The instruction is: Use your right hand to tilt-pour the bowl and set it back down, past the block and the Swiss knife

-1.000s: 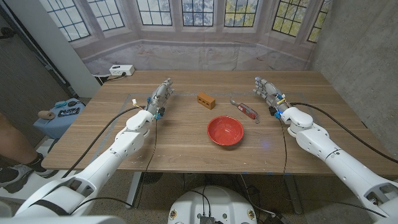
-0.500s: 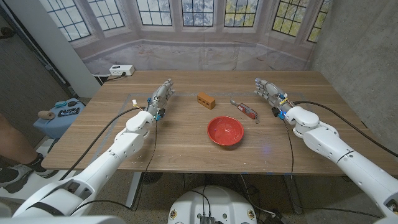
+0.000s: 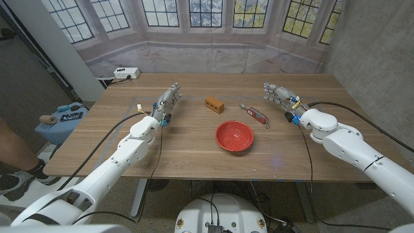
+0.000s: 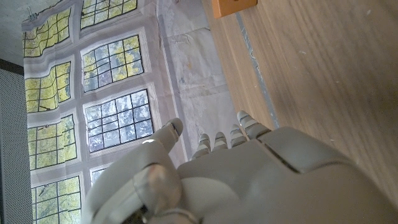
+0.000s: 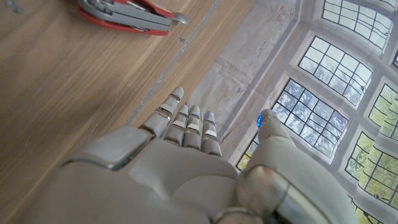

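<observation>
In the head view, the right hand (image 3: 278,94) is seen at the far right part of the wooden surface (image 3: 187,145), with its fingers stretched and apart and nothing held in it. The white right arm is bent at the elbow. The left hand (image 3: 167,100) is seen at the far left part, fingers straight and together, and it is empty too. The red bowl (image 3: 234,136), round and smooth, stands upright near the middle, well apart from both hands. Behind it, a small orange-brown block (image 3: 215,104) is placed, and the red Swiss knife (image 3: 255,112) lies between the bowl and the right hand. A white power strip (image 3: 126,73) rests at the far left corner.

In the left wrist view, the grey palm of the left hand (image 4: 249,180) is shown above the grained wood, with a corner of the block (image 4: 233,6) beyond the fingertips.

In the right wrist view, the right hand (image 5: 186,168) is shown with extended fingers, and the Swiss knife (image 5: 127,15), with its metal tools, lies ahead on the wood.
</observation>
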Controlling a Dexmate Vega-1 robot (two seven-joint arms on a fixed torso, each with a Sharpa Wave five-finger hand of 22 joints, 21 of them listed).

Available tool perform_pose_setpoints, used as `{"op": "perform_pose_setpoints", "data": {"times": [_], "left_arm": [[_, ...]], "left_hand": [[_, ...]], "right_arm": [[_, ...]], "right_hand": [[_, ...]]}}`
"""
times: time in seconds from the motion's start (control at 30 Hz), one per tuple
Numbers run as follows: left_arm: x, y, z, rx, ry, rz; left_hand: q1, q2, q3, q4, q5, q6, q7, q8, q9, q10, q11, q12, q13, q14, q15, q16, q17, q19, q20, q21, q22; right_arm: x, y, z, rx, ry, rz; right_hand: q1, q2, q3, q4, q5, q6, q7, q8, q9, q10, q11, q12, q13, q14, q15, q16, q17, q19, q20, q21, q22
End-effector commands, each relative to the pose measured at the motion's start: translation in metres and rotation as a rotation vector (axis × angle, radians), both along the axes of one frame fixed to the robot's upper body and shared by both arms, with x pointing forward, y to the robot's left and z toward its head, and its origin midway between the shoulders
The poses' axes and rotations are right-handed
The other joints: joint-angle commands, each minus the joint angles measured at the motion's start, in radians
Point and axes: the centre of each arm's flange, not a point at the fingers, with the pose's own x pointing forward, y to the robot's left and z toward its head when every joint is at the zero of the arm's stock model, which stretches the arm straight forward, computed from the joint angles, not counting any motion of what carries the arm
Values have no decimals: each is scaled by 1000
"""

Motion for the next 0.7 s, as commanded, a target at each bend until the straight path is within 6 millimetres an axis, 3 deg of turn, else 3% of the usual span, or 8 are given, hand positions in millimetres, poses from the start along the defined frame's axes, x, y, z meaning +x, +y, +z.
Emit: {"op": "perform_pose_setpoints", "data": {"times": [0.03,0.5,0.7], "left_arm": [[-6,2,2,27,-6,19],[-10,2,2,34,-14,20],[-11,2,2,31,-16,19]], "left_hand": [[-148,-160,0,-8,5,2,-3,-2,2,4,1,4,3,1,3,0,2,7,5,1,3],[-144,-159,-2,-15,5,3,-2,-3,2,6,3,3,3,3,4,0,2,9,7,1,3],[-143,-159,-2,-18,5,6,-3,-3,2,7,3,4,3,5,6,1,2,11,7,1,3]], "right_arm": [[-21,9,9,-90,6,-36],[-37,18,19,-240,41,-48],[-44,23,24,-317,61,-63]], "right_hand": [[22,-7,-2,-3,5,38,15,9,-1,55,20,15,-2,43,13,11,0,33,13,12,5],[66,-30,-7,-11,5,100,45,13,-2,142,18,22,-4,140,30,29,0,115,45,24,6],[115,-59,-2,-19,9,121,50,13,-2,182,16,23,-3,198,23,38,-2,120,46,16,6]]}}
